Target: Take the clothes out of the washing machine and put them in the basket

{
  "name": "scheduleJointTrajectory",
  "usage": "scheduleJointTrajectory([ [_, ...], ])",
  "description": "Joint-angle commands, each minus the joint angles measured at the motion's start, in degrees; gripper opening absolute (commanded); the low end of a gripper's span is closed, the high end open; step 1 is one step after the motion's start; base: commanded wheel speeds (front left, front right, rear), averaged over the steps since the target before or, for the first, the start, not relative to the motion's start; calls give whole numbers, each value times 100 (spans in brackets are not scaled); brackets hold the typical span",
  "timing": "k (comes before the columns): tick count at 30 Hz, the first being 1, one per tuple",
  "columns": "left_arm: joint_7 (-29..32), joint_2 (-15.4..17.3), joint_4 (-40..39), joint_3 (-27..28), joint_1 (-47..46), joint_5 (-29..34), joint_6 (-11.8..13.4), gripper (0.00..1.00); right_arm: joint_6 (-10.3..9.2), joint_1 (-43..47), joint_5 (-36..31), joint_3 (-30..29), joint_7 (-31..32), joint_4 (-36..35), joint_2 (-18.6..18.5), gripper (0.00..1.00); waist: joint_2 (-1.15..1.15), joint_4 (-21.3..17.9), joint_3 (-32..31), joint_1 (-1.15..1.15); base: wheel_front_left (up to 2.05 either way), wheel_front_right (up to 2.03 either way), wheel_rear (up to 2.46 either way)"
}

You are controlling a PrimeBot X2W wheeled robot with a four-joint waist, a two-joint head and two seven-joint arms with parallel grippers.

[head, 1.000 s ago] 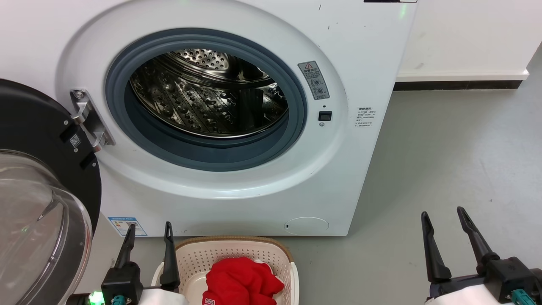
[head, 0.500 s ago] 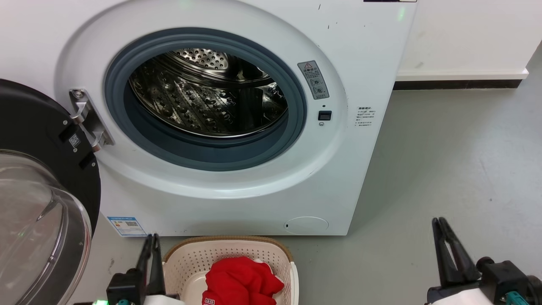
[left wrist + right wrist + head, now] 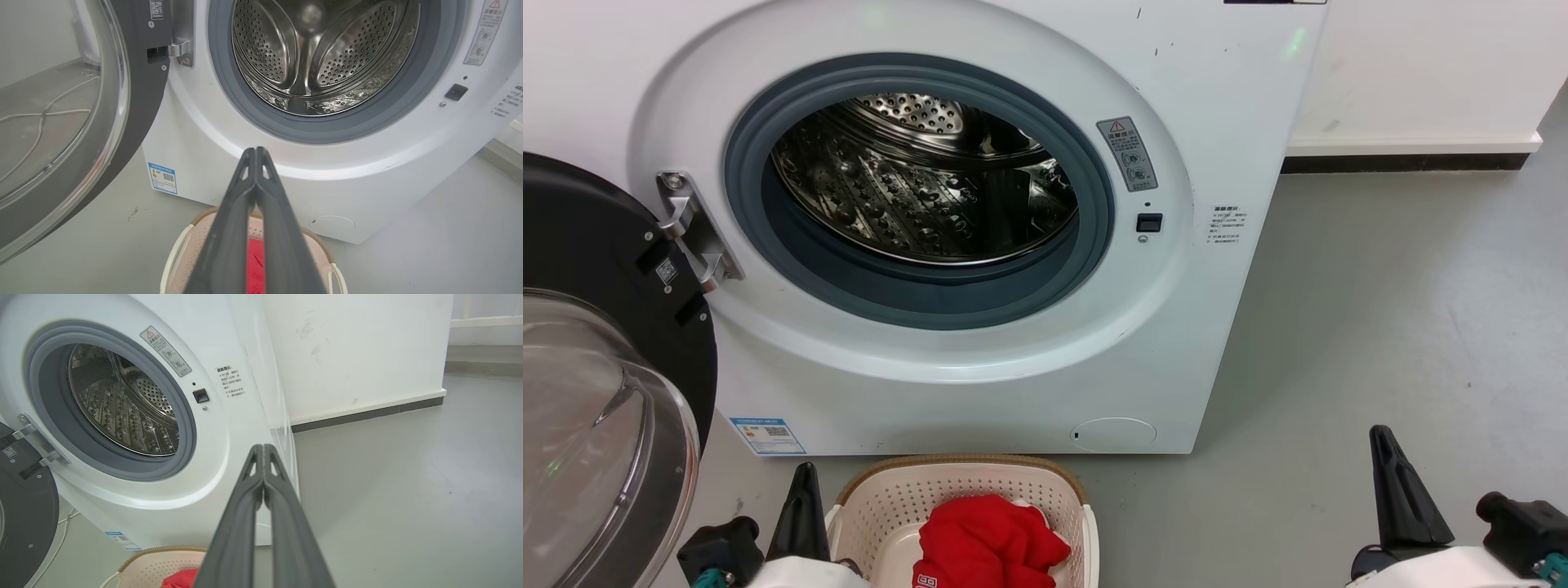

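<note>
The white washing machine (image 3: 1217, 98) stands ahead with its glass door (image 3: 596, 392) swung open to the left. Its steel drum (image 3: 915, 188) holds no fabric that I can see; the left wrist view shows the drum (image 3: 318, 53) bare too. Red clothes (image 3: 984, 543) lie heaped in the cream basket (image 3: 968, 478) on the floor below the porthole. My left gripper (image 3: 805, 478) is shut with nothing in it, just left of the basket. My right gripper (image 3: 1380, 437) is shut and empty, low over the floor to the right. Each wrist view shows its fingertips (image 3: 255, 152) (image 3: 261, 447) pressed together.
Grey floor (image 3: 1380, 327) spreads right of the machine to a white wall with a dark skirting (image 3: 1405, 163). A thin cable (image 3: 41, 118) lies on the floor, seen through the open door glass.
Both grippers have gone from open to shut and have drawn back toward the bottom of the head view. The clothes, basket and machine have not moved.
</note>
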Motion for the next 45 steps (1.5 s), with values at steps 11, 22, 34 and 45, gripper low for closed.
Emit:
scheduleJointTrajectory([
  [11, 277, 3, -5, 107, -298, -1286, -171, 0, 0, -340, 1379, -1, 228, 91, -97, 0, -1, 12, 0, 0, 0, 0, 0],
  [22, 514, 1, 58, 184, -431, -2302, -303, 0, 0, -478, 2438, -22, 434, 216, -129, 0, -1, 23, 0, 0, 0, 0, 0],
  [34, 743, -1, 123, 260, -558, -3284, -425, 0, 0, -619, 3452, -58, 648, 344, -149, 0, -1, 36, 0, 0, 0, 0, 0],
  [45, 934, -2, 175, 319, -660, -4086, -529, 0, -1, -734, 4269, -99, 827, 447, -158, 0, -1, 47, 0, 0, 0, 0, 0],
])
